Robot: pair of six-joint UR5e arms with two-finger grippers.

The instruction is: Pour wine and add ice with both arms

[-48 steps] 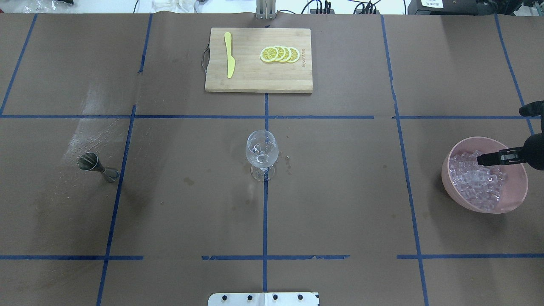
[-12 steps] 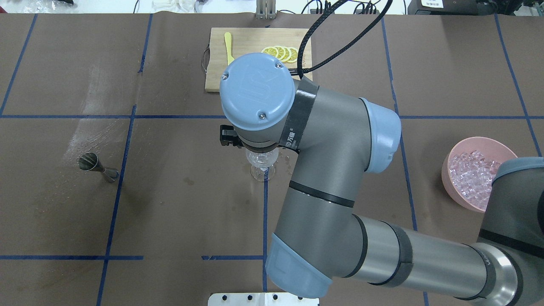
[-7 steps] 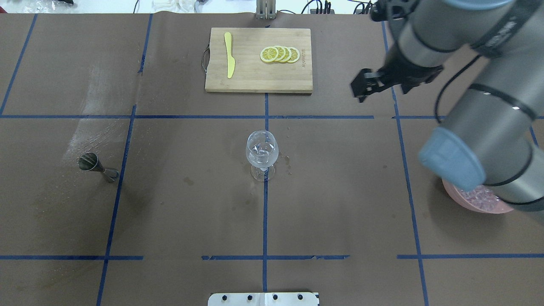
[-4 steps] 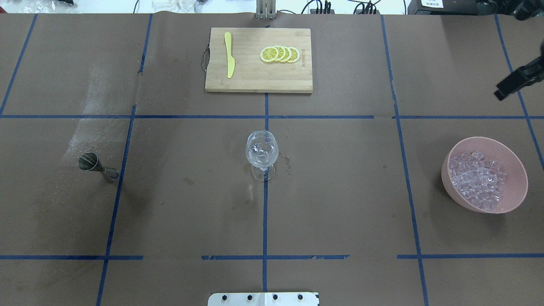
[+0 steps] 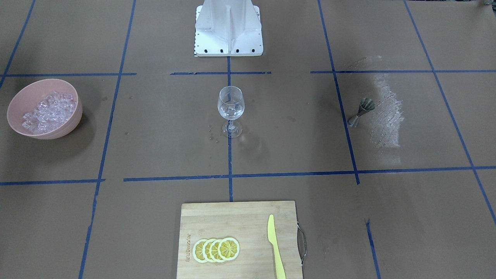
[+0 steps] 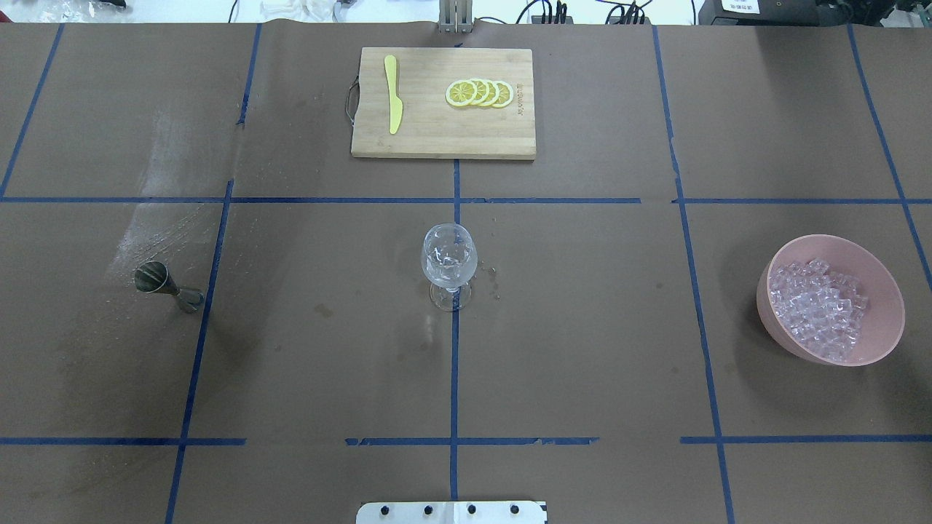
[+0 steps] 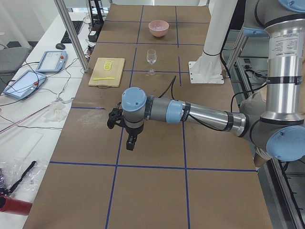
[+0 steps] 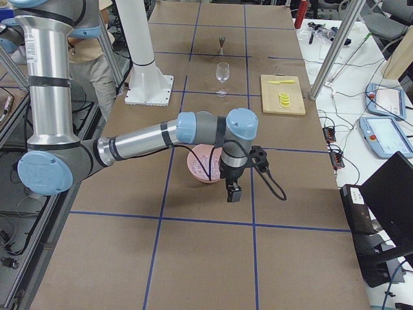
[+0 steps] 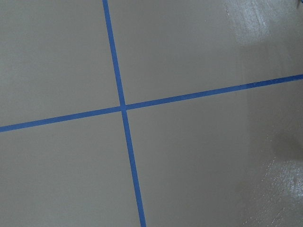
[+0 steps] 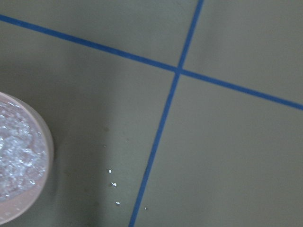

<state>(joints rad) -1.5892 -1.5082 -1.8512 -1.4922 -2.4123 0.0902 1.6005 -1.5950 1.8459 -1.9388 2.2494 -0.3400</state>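
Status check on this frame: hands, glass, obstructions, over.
Left hand, right hand out at table ends, open or shut unreadable. Wine glass upright at centre, ice inside. Nothing crowding it.

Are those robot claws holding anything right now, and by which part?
No, neither is holding anything: the left gripper and right gripper show only from afar, with no object seen in either.

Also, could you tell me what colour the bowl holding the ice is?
The round bowl is pale pink, clearest in the overhead exterior view.
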